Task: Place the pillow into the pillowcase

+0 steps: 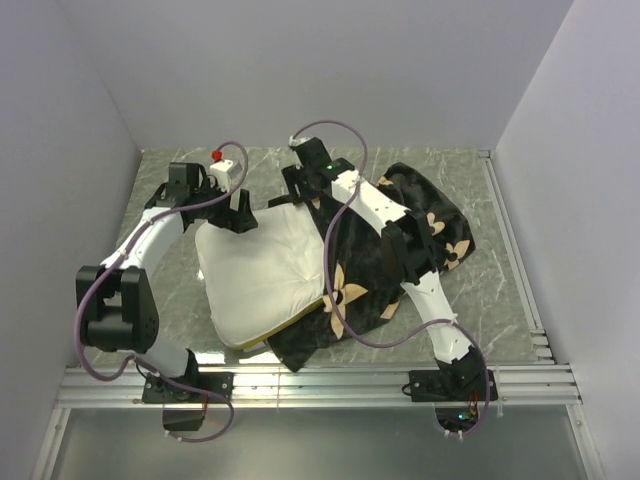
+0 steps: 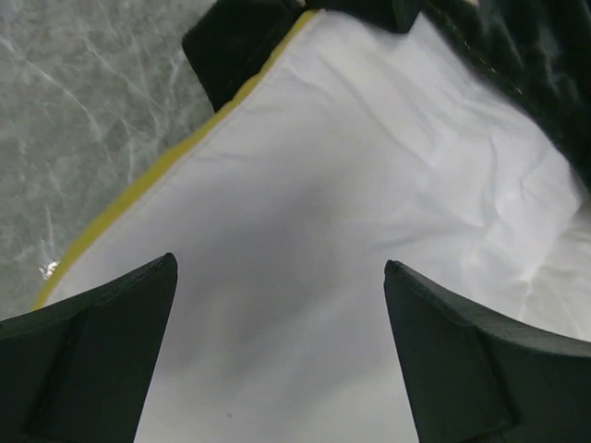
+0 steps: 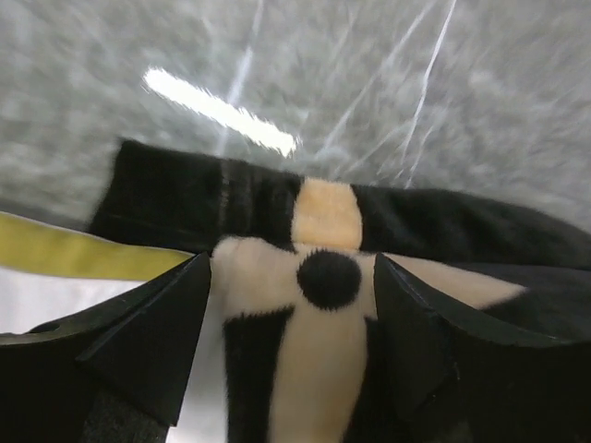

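Observation:
The white pillow (image 1: 262,270) lies in the middle of the table, its right part tucked inside the black pillowcase (image 1: 420,215) with tan flowers. My left gripper (image 1: 240,215) hovers over the pillow's far left corner. In the left wrist view its fingers stand wide open (image 2: 279,263) above the white pillow (image 2: 369,166), with nothing between them. My right gripper (image 1: 298,190) is at the far edge, by the pillowcase's mouth. It is open (image 3: 292,258), its fingers on either side of a tan flower on the pillowcase (image 3: 323,360). The pillow's yellow band (image 3: 83,254) shows beside it.
The grey marbled table top (image 1: 170,300) is closed in by white walls on the left, back and right. An aluminium rail (image 1: 320,385) runs along the near edge by the arm bases. Part of the pillowcase's black edge (image 2: 235,55) lies under the pillow's far side.

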You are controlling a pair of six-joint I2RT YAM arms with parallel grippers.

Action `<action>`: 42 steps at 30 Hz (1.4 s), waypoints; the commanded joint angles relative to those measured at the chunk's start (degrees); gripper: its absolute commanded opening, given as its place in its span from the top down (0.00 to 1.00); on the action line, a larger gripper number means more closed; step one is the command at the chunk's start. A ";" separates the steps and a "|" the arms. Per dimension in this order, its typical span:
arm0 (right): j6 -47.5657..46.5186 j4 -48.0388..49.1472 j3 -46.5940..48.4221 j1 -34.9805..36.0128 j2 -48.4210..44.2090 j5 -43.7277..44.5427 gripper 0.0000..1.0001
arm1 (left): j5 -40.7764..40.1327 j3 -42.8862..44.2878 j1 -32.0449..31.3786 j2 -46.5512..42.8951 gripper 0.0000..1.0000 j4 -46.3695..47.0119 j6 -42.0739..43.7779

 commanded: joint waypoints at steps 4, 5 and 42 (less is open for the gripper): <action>-2.59 -1.58 -1.58 0.33 1.50 -2.06 0.52 | -0.72 6.47 0.65 6.71 0.01 3.36 0.39; -2.77 -2.19 -1.14 0.33 1.50 -3.54 0.62 | -0.19 6.48 0.65 7.69 0.01 3.79 0.56; 7.34 -0.26 -15.62 3.76 -23.81 -15.33 0.96 | 36.46 -0.99 -6.39 -2.68 1.00 3.14 -3.13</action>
